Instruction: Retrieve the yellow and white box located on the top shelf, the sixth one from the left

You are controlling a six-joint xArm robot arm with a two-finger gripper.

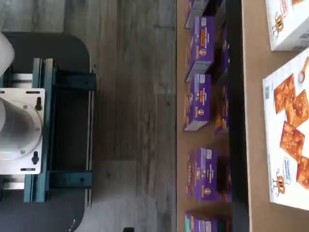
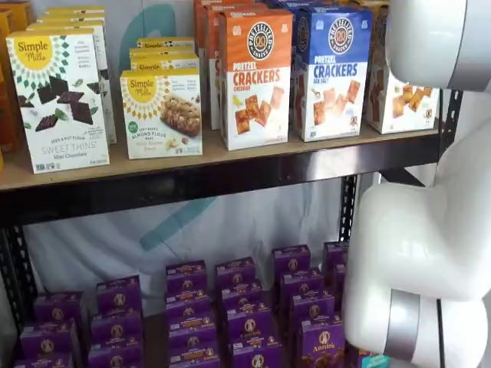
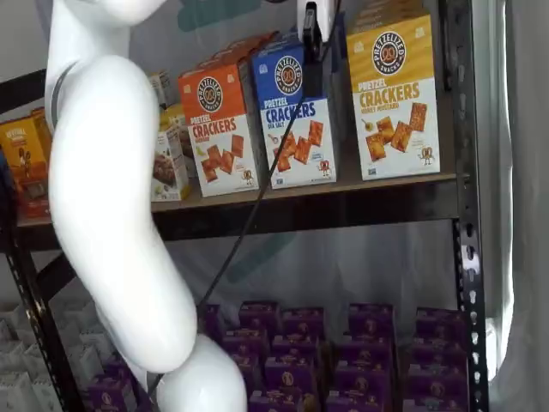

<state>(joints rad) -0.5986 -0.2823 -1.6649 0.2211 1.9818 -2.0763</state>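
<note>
Gripper (image 3: 310, 30) hangs from top edge in a shelf view, fingers side-on before blue box (image 3: 293, 112); cannot tell whether parted, nothing visibly held. Yellow box (image 3: 395, 94) stands upright on top shelf (image 3: 343, 199), rightmost of cracker row, at about 4 o'clock from gripper, near. Long axis vertical. Likely next: shift toward 3 o'clock, then reach in.

Two frontal shelf views, downward wrist view
</note>
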